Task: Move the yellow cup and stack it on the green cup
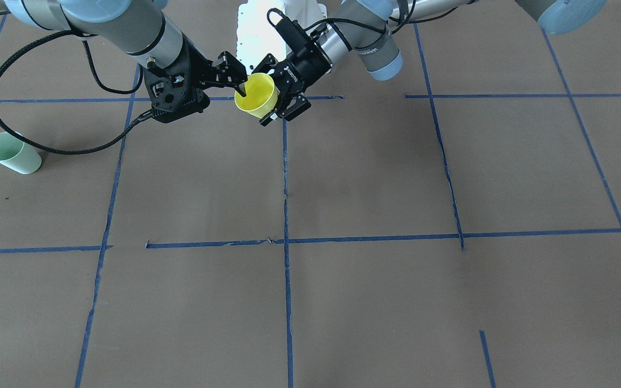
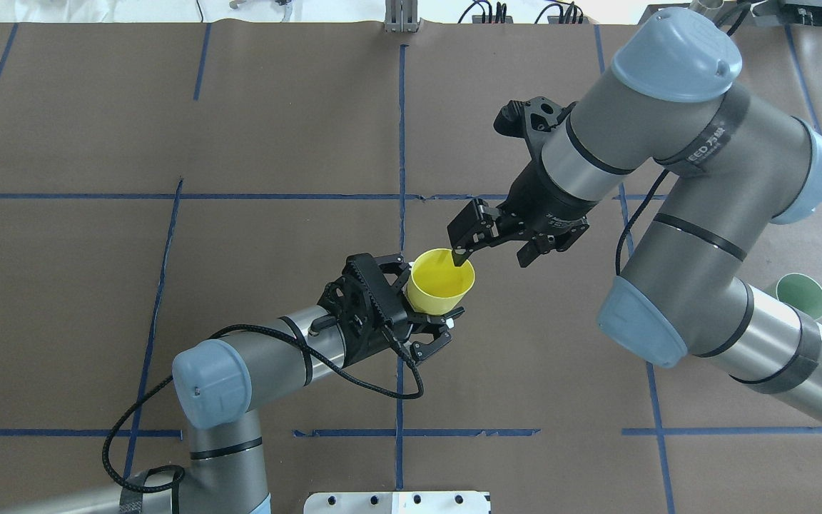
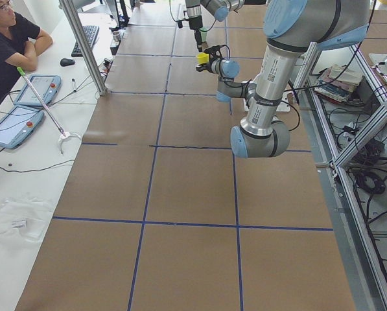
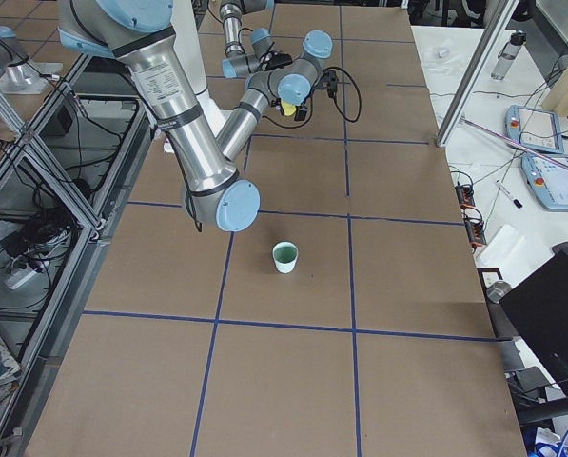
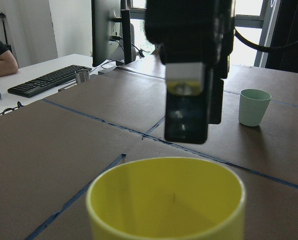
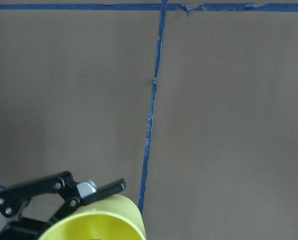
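The yellow cup [image 2: 441,287] hangs upright above the middle of the table, and my left gripper [image 2: 429,294] is shut on its body from the side. In the front view the same yellow cup [image 1: 257,97] sits in the left gripper [image 1: 279,90]. My right gripper [image 2: 494,257] stands open at the rim, one finger just above the cup and the other outside its wall. The left wrist view shows that finger [image 5: 187,112] over the far rim of the yellow cup [image 5: 164,200]. The green cup [image 2: 802,294] stands upright on the table at the far right, partly behind the right arm.
Blue tape lines [image 2: 401,128] divide the brown table into squares. A person [image 3: 8,42] sits at a side desk with a keyboard [image 5: 46,80], tablets [image 3: 36,89] and a small metal cylinder [image 5: 82,76]. The robot's white base [image 2: 397,502] is at the near edge.
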Robot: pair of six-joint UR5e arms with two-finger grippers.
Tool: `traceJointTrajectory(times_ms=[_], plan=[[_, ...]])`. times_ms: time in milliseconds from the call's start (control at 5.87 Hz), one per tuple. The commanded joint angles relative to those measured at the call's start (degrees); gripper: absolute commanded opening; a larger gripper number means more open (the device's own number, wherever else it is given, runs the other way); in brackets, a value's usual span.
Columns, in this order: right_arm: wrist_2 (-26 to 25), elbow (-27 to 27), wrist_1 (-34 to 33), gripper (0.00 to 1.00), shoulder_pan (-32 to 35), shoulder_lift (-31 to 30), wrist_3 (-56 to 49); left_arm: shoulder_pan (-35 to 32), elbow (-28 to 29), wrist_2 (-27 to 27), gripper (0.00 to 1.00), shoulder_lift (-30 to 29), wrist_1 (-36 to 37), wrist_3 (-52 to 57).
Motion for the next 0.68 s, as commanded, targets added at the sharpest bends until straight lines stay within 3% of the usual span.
traceJointTrajectory(times_ms=[0,511], plan=[[-0.2,-1.2,0.2,0.99,-0.4,0.9,1.9,1.0,-0.2,1.6,0.35,-0.1,0.0,0.0],[-0.2,-0.2,0.3,0.99,-1.5,0.6,1.9,1.0,0.0,1.7,0.35,-0.2,0.0,0.0]])
